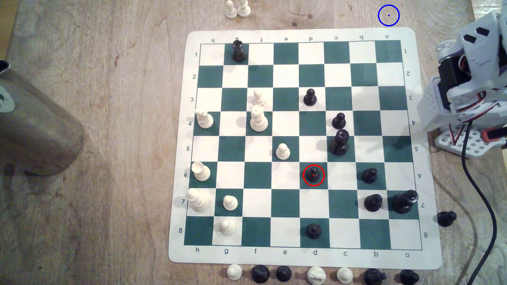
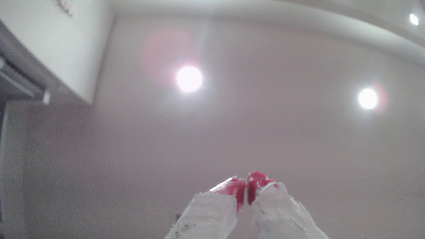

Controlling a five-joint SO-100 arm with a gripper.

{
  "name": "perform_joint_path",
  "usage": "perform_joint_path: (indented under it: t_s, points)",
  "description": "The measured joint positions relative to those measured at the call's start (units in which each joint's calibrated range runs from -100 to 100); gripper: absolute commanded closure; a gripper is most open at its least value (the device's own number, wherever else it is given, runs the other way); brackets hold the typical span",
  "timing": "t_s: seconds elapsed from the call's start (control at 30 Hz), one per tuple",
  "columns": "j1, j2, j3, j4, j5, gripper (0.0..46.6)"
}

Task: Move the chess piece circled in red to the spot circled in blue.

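The gripper [image 2: 247, 193] points up at the ceiling lights [image 2: 189, 79], its red-tipped jaws pressed together on nothing. The arm [image 1: 472, 90] sits folded at three o'clock of the chessboard [image 1: 299, 34], clear of all pieces. The circled black pawn [image 1: 313, 174] stands upright on d6, toward six o'clock; the blue-ringed spot [image 1: 388, 15] lies on bare wood past the one o'clock corner. Judgement: no step begun. Next: unfold, spread the jaws, descend over d6, avoiding the white pawn [image 1: 282, 151] at its ten o'clock.
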Motion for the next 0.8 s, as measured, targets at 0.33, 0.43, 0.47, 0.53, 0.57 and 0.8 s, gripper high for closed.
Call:
perform_joint_path:
  t_s: [0.33, 0.43, 0.47, 0.53, 0.57, 0.8]
  points:
    - [-2.2, 0.1, -17.5, 44.0, 0.0, 46.4]
    - [-2.2, 0.1, -26.3, 63.1, 0.0, 46.4]
    - [-2.2, 0.1, -28.3, 68.0, 0.0, 46.4]
    - [-2.2, 0.1, -31.8, 77.6, 0.0, 46.4]
    - [-2.1, 0.2, -33.5, 81.8, 0.0, 46.4]
    - [1.1, 0.3, -44.7, 121.8, -4.6, 43.6]
